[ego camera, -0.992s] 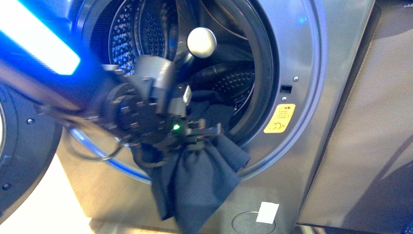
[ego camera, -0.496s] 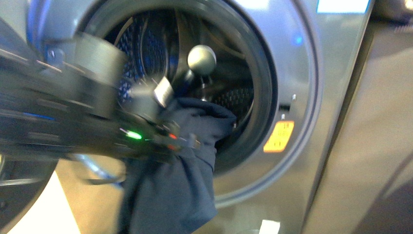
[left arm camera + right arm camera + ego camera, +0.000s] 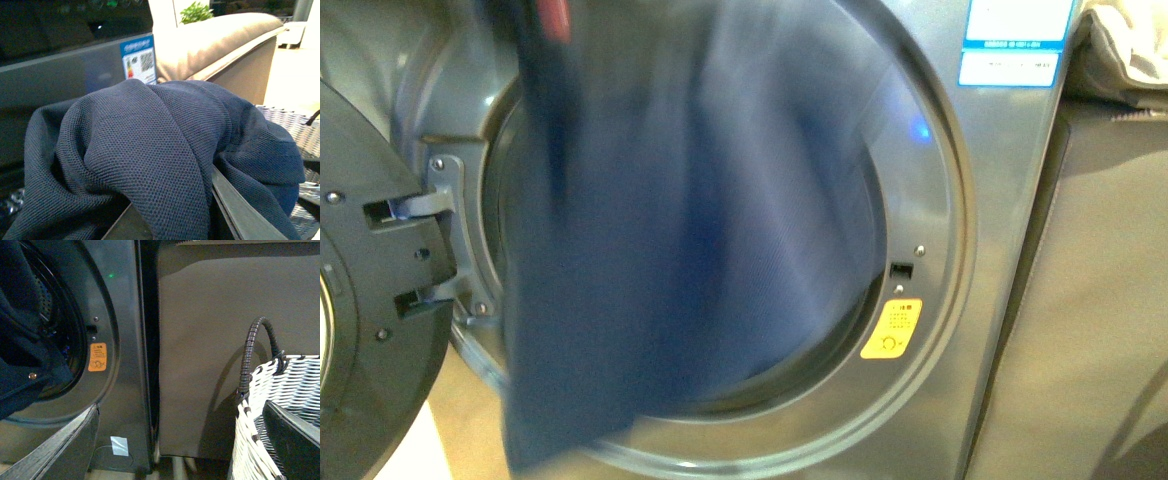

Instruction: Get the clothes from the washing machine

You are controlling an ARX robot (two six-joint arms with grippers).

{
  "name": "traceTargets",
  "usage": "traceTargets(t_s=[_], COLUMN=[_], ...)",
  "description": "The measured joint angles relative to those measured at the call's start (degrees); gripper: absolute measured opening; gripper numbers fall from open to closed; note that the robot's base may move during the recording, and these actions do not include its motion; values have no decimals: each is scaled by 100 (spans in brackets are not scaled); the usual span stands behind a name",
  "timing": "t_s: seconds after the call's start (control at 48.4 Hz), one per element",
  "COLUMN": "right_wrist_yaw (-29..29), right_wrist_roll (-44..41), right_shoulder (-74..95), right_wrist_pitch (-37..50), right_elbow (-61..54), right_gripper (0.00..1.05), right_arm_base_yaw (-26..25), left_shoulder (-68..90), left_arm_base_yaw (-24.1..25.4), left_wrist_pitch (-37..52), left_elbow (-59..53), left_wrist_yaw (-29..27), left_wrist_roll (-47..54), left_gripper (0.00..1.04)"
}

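Observation:
The clothes [image 3: 660,230], a dark navy garment, hang blurred from the top of the front view across the round opening of the grey washing machine [image 3: 970,230]. Their upper end runs out of frame. In the left wrist view my left gripper [image 3: 175,220] is shut on the clothes [image 3: 140,145], which are bunched over both fingers [image 3: 240,210]. The right wrist view shows my right gripper [image 3: 175,440] open and empty, off to the side of the washing machine [image 3: 120,315]. A fold of the clothes [image 3: 20,355] shows before the drum there.
The washer door [image 3: 370,300] stands open at the left. A yellow sticker [image 3: 891,329] and a blue-white label [image 3: 1015,40] mark the front. A woven basket [image 3: 285,405] with a dark handle stands by the right gripper. A beige cushion [image 3: 215,40] lies beyond the washer.
The left arm has risen out of the front view, drawing the clothes up and out of the drum. The cloth now hangs across the opening, and the camera looks higher on the washer.

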Motion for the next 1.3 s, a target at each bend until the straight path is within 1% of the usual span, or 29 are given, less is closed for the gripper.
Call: traceTargets(t_s=[0.207, 0.351, 0.475, 0.682, 0.806, 1.012, 1.116, 1.302], right_wrist_yaw=[0, 0, 0, 0, 0, 0, 0, 0], right_wrist_roll=[0, 0, 0, 0, 0, 0, 0, 0], right_shoulder=[0, 0, 0, 0, 0, 0, 0, 0], right_wrist_pitch=[0, 0, 0, 0, 0, 0, 0, 0], right_elbow=[0, 0, 0, 0, 0, 2, 0, 0], right_gripper=[97, 97, 97, 97, 97, 97, 97, 97], right_arm_base_yaw=[0, 0, 0, 0, 0, 0, 0, 0], left_shoulder=[-114, -35, 57, 411, 737, 1414, 1727, 2232], left_arm_base_yaw=[-575, -988, -1244, -1598, -1733, -1875, -1869, -1698], left_wrist_pitch=[-149, -175, -195, -468, -660, -1091, -1307, -1676], left_elbow=[525, 850, 1029, 1576, 2070, 3200, 3757, 4675], left_wrist_yaw=[111, 72, 66, -122, -219, -402, -507, -570], left_wrist_roll=[-72, -208, -262, -212, -166, -17, -2, 17], left_gripper=[16, 16, 16, 16, 16, 16, 16, 16])
